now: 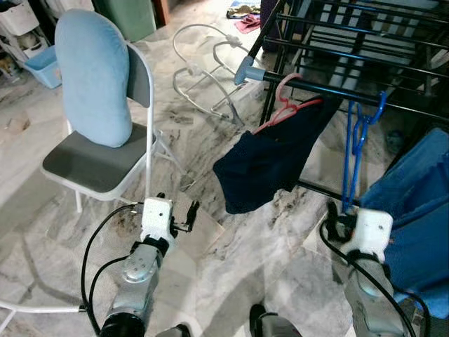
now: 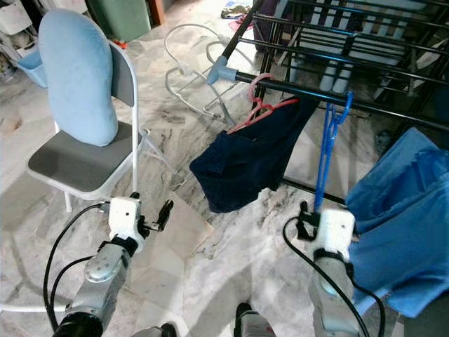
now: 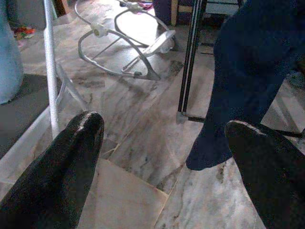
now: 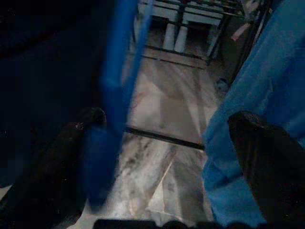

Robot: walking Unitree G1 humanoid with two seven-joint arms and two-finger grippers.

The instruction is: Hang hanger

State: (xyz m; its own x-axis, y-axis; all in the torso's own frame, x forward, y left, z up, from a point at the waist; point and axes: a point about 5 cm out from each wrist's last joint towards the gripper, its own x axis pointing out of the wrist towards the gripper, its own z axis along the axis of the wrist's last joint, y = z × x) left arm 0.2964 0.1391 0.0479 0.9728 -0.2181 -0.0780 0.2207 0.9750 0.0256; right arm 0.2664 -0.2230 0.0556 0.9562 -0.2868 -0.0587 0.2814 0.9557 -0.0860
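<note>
Blue hanger (image 1: 356,151) hooking on rail (image 1: 330,91); right gripper (image 4: 162,143) standing open, empty, beside it. Retreating carelessly risks snagging it off.

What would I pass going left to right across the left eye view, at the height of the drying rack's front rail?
Folding chair with light blue cushion → white wire frame → pink hanger with dark navy garment → blue hanger on rack rail.
</note>
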